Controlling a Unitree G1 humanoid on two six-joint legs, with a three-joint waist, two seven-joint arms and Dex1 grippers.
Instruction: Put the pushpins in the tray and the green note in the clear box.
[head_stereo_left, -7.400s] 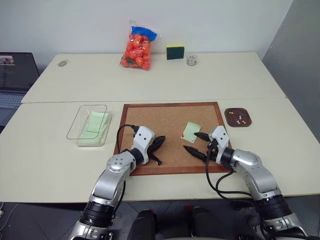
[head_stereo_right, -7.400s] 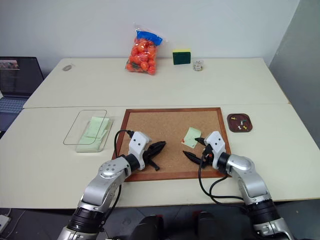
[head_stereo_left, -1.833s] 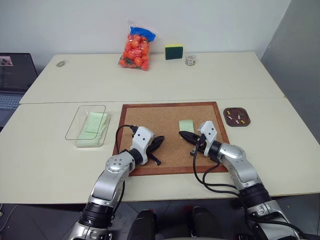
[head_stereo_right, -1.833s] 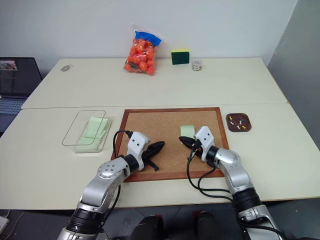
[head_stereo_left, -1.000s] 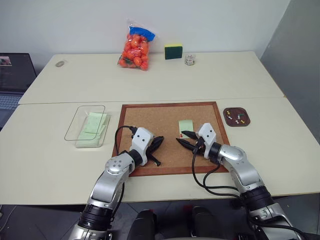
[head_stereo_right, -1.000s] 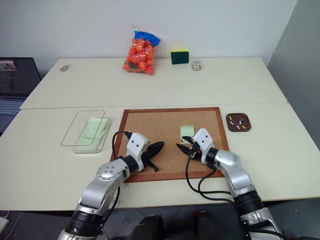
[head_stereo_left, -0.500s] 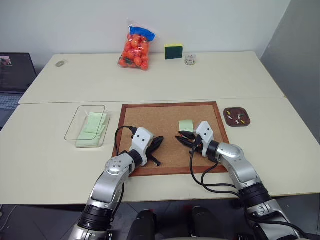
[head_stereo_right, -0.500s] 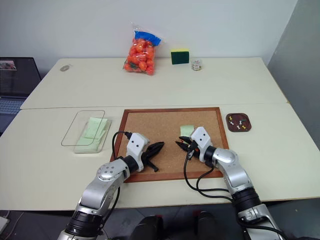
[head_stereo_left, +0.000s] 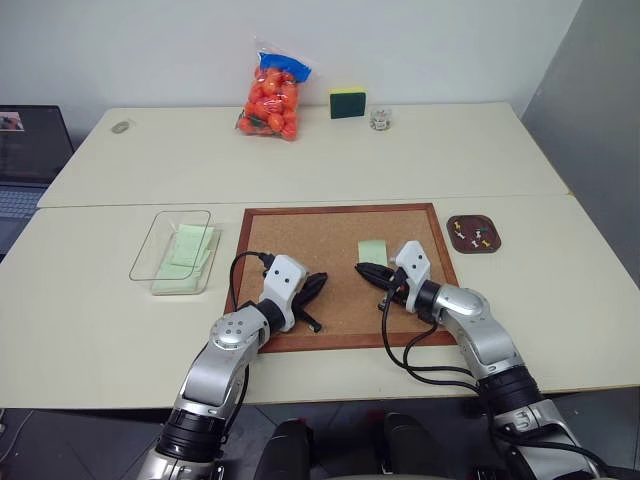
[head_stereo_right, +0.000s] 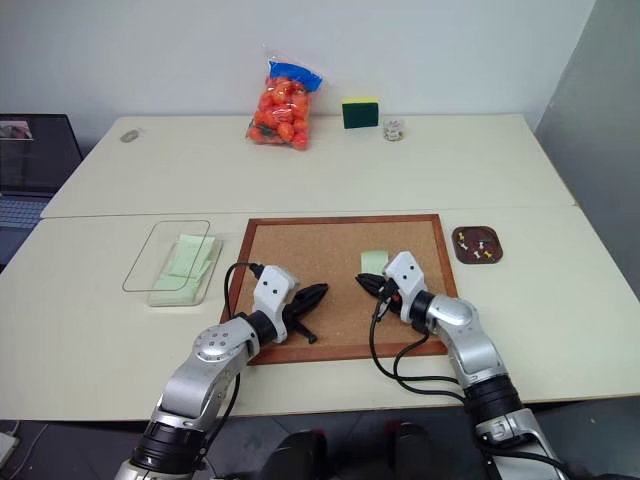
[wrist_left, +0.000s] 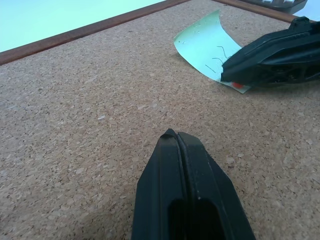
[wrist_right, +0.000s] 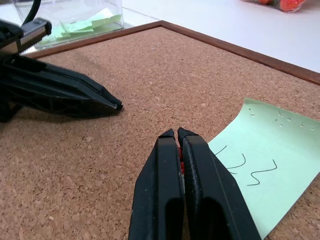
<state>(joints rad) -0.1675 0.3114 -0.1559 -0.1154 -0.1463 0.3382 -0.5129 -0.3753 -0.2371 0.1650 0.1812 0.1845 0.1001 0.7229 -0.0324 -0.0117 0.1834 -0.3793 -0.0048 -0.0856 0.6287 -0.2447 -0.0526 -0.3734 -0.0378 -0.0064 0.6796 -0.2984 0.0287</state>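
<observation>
Now | right tool (wrist_right: 176, 134) pinching red pushpin (wrist_right: 181, 164) | green note (wrist_right: 260, 155) edge

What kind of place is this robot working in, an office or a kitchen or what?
Probably an office or lab workroom: plain pale tables pushed together against a bare wall, a laptop open at the left edge, and desk supplies such as a cork board and a clear box holding green notes.

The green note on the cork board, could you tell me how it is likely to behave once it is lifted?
The green note is probably floppy: it is a single thin sheet and one edge already curls up off the cork board. It likely weighs almost nothing. Pin holes show near one edge, so it may tear there if tugged.
</observation>
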